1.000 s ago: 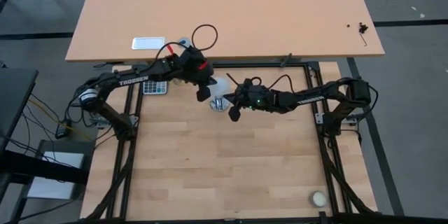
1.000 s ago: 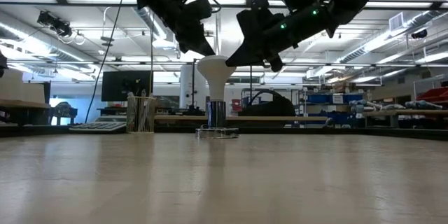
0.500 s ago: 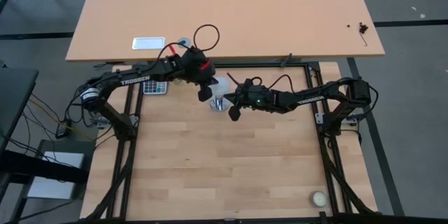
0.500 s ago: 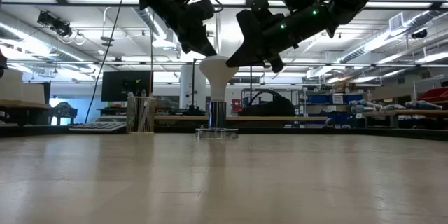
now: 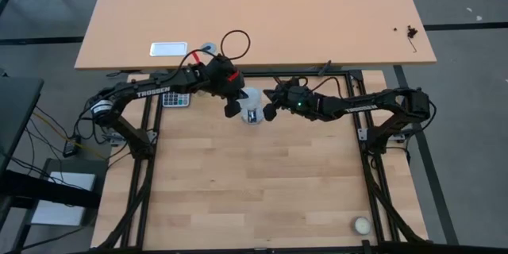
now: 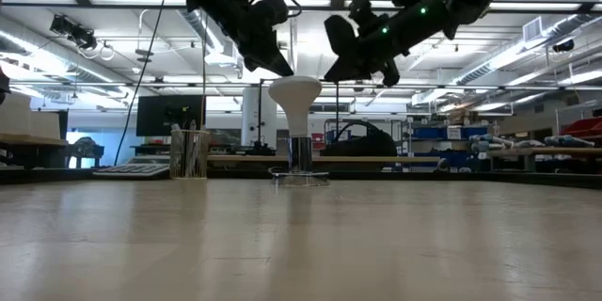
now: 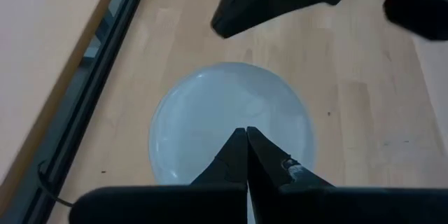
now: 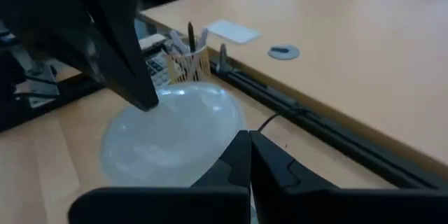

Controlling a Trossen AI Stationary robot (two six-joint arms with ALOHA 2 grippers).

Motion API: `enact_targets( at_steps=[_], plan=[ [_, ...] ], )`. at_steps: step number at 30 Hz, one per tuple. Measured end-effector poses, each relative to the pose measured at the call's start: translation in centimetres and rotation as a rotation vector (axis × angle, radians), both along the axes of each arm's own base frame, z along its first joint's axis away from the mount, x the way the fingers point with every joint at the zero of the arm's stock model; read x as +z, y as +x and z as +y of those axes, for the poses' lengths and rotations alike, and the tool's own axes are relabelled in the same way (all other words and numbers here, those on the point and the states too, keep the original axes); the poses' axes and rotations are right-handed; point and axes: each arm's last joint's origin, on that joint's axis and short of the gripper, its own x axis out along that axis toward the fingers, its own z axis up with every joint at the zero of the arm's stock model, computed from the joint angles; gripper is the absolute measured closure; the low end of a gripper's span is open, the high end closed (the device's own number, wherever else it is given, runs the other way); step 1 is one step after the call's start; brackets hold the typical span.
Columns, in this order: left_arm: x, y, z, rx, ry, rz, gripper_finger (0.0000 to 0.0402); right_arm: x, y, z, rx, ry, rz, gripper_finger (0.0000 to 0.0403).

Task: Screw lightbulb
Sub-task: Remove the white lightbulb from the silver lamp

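The white lightbulb [image 6: 295,96] stands upright, globe up, with its metal base in the round silver socket disc [image 6: 301,178] on the table's far middle. From above it shows as a pale globe [image 5: 252,105]. My left gripper [image 5: 231,109] is shut; its tip hangs at the globe's upper left [image 6: 280,68] and shows over the globe [image 7: 246,131]. My right gripper [image 5: 269,113] is shut too. It hangs a little above and to the right of the globe [image 6: 336,75], and a small gap shows between them. My left gripper's shut fingertips [image 8: 149,103] slant down from the table's left and stand right at the top edge of the globe [image 8: 171,122]. Whether they touch it I cannot tell.
A cup of pencils [image 6: 189,153] and a calculator [image 5: 176,99] stand at the far left, by the metal frame rail [image 5: 294,73]. A bigger table [image 5: 317,16] lies beyond. A small cream ball [image 5: 362,225] rests at the near right corner.
My right gripper has risen and swung toward the table's far edge, tipping nearer to level. It stays shut beside the globe. The bulb and its socket disc have shifted slightly toward the table's right and still stand upright.
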Motion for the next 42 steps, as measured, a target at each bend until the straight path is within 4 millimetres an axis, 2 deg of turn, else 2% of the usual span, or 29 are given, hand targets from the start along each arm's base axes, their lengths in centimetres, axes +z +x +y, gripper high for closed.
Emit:
enact_targets(
  at_steps=[5,9,16,25,30,34,37,42],
  plan=[
    [0.0,0.0,0.1,0.007,0.007,0.001,0.0402,1.5,-0.4,1.4,0.202,0.017,-0.026,0.0394],
    [0.0,0.1,0.1,0.010,0.015,-0.007,0.0402,0.9,0.1,2.4,0.339,0.063,-0.010,0.0394],
    [0.0,0.1,0.2,0.023,0.007,-0.015,0.0402,-1.5,1.2,2.0,0.275,0.082,0.032,0.0394],
    [0.0,0.1,0.2,0.034,0.013,-0.009,0.0402,-1.3,0.9,0.8,0.159,0.068,0.007,0.0393],
    [0.0,0.1,0.1,0.018,0.002,-0.014,0.0402,-1.3,0.0,0.0,0.138,0.012,0.130,0.0389],
    [0.0,0.1,0.1,0.020,0.003,-0.013,0.0402,-0.6,-1.1,0.0,0.152,0.004,0.204,0.0356],
    [0.0,0.1,0.2,0.022,0.004,-0.013,0.0402,-2.2,-1.3,0.3,0.227,0.032,0.214,0.0318],
    [0.0,0.1,0.2,0.023,0.006,-0.013,0.0402,-5.1,-0.3,0.4,0.304,0.038,0.081,0.0251]
  ],
)
